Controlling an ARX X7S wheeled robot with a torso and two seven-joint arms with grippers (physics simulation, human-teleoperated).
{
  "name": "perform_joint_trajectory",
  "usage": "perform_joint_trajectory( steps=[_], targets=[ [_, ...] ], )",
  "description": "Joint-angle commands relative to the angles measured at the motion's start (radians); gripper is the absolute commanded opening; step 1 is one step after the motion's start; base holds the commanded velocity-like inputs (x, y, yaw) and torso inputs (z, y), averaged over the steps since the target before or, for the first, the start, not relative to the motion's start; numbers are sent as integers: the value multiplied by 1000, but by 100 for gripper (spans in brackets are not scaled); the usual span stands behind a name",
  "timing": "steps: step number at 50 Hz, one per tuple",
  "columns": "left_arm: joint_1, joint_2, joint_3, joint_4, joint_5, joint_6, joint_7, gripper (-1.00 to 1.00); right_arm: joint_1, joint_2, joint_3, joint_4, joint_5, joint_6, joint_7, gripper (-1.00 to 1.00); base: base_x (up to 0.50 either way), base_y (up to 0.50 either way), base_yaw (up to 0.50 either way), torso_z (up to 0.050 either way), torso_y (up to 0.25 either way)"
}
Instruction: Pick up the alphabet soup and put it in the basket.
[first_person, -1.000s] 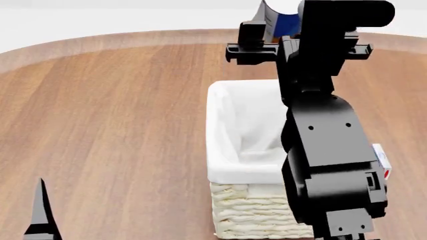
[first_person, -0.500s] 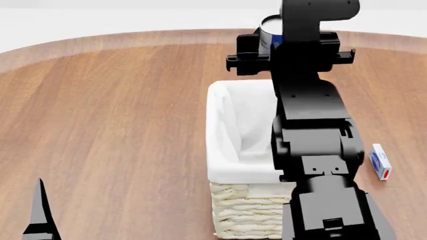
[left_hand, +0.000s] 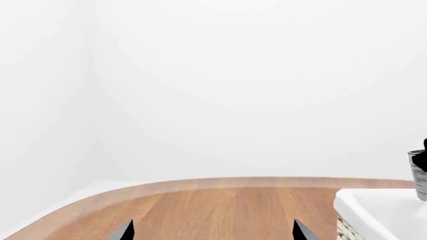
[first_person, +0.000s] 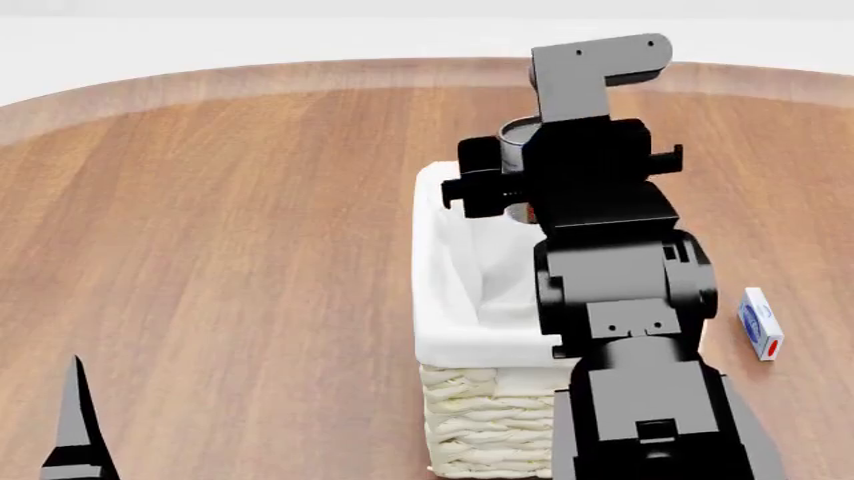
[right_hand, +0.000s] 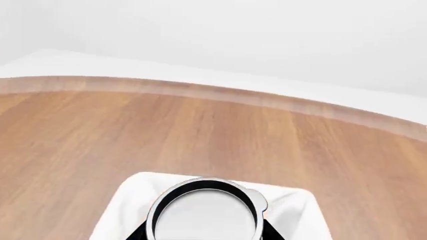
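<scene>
Gripping the soup can (first_person: 514, 133), my right hand (first_person: 514, 190) hangs over the far end of the basket (first_person: 447, 270). Its fingers (first_person: 470, 190) press against the can's sides, so it is closed on the can. From the wrist I look straight down on the pale lid (right_hand: 203, 216), with the white cloth lining (right_hand: 120, 205) spreading out around it. The can is above the basket's opening, toward its 12 o'clock end, and I cannot tell whether it is touching the lining. The basket stands on the wooden bench (first_person: 240, 230). A small white and blue box (first_person: 759, 322) lies flat on the bench at the basket's 3 o'clock, apart from it. My left hand (first_person: 75, 425) is low at 8 o'clock, well apart from the basket; its two dark fingertips (left_hand: 124, 231) stand wide with only bench between them.
</scene>
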Motion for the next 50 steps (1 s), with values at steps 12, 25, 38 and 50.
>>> perform_joint_trajectory(
  steps=[12, 25, 38, 50],
  targets=[
    [2, -7, 4, -7, -4, 8, -7, 100, 10, 8, 48, 0, -54, 187, -51, -100, 0, 0, 0, 0, 1],
    [-1, -9, 12, -10, -4, 10, -11, 100, -11, 5, 80, 0, -59, 218, -50, -100, 0, 0, 0, 0, 1],
    [-4, -11, 13, -21, -8, 19, -11, 100, -44, 8, 79, 0, -65, 223, -59, -100, 0, 0, 0, 0, 1],
    [-4, -14, 18, -25, -8, 24, -12, 100, -62, 12, 92, 0, -63, 208, -51, -100, 0, 0, 0, 0, 0]
  ],
)
